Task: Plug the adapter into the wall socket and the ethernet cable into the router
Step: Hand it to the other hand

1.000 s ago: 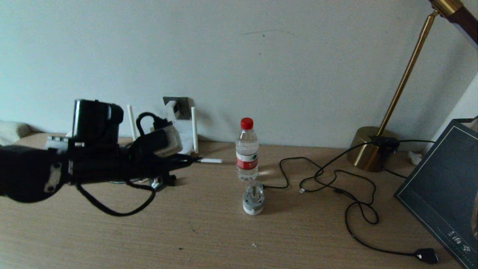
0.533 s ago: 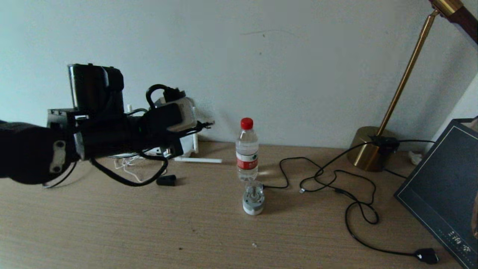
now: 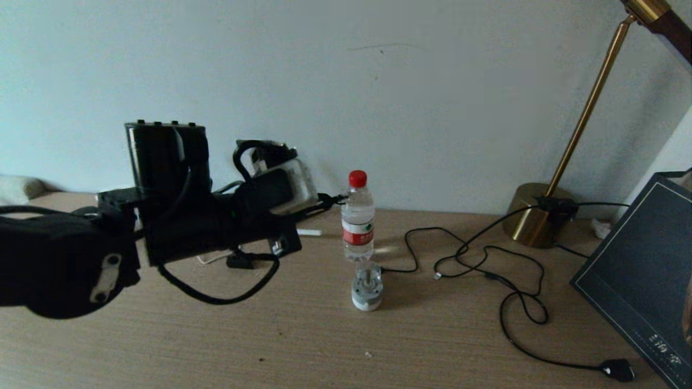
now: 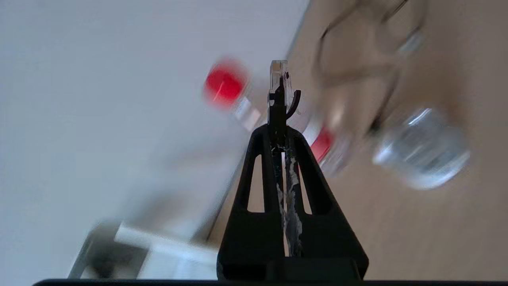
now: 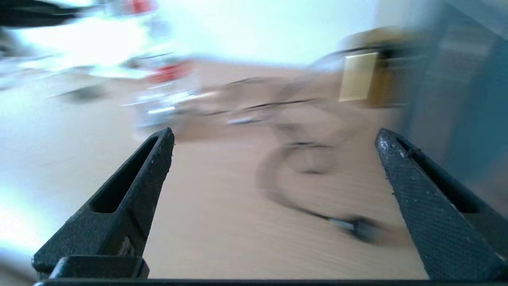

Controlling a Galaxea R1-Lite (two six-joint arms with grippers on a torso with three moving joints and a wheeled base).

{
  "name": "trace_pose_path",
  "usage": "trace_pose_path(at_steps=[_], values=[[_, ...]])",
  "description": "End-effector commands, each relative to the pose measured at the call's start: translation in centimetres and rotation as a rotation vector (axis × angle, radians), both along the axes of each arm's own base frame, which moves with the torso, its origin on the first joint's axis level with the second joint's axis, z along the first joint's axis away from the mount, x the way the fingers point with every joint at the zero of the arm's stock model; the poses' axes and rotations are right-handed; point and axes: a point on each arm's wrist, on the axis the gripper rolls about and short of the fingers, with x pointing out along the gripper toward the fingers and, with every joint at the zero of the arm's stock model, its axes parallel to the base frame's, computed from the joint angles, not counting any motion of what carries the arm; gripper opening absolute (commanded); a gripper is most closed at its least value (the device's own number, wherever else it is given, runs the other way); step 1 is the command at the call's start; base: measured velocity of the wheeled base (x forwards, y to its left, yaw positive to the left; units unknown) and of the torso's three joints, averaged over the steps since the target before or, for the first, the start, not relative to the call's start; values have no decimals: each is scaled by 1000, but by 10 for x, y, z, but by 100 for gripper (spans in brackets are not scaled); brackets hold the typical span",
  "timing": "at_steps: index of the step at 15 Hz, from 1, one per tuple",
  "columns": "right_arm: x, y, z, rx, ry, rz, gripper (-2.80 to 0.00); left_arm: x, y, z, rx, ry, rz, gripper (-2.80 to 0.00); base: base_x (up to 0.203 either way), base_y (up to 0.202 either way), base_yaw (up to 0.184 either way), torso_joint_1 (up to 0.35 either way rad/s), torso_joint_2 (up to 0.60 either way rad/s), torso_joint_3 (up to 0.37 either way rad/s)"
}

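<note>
Left wrist view shows my left gripper [image 4: 279, 131] pinched on what looks like the ethernet cable [image 4: 279, 79]; my right gripper [image 5: 274, 137] gapes wide, holding nothing.

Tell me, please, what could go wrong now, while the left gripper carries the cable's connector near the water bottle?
1. The left gripper, shut on the ethernet cable's clear connector, is close to the water bottle and could knock it over.
2. Only the connector's rear is pinched, so it may twist or slip.
3. The arm hides the router in the head view, so aiming at a port may be hard.
</note>
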Motion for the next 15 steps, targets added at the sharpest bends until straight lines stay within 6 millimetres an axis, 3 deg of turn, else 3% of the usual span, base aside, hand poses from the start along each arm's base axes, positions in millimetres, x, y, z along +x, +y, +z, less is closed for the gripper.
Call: trace_pose_path(at_steps=[1, 4, 7, 10, 15], values=[[58, 4, 19, 37, 219, 160, 0, -11, -10, 4, -9, -15, -53, -280, 0, 0, 0, 0, 0, 0], [120, 10, 32, 118, 368, 347, 0, -24, -20, 6, -14, -28, -107, -280, 0, 0, 0, 0, 0, 0], [163, 31, 38, 152, 374, 518, 0, -36, -36, 9, -25, -43, -167, -280, 0, 0, 0, 0, 0, 0], [189, 65, 39, 141, 383, 669, 0, -42, -42, 9, -27, -47, -196, -280, 0, 0, 0, 0, 0, 0], [205, 119, 46, 97, 319, 748, 0, -56, -56, 7, -25, -39, -261, -280, 0, 0, 0, 0, 0, 0]])
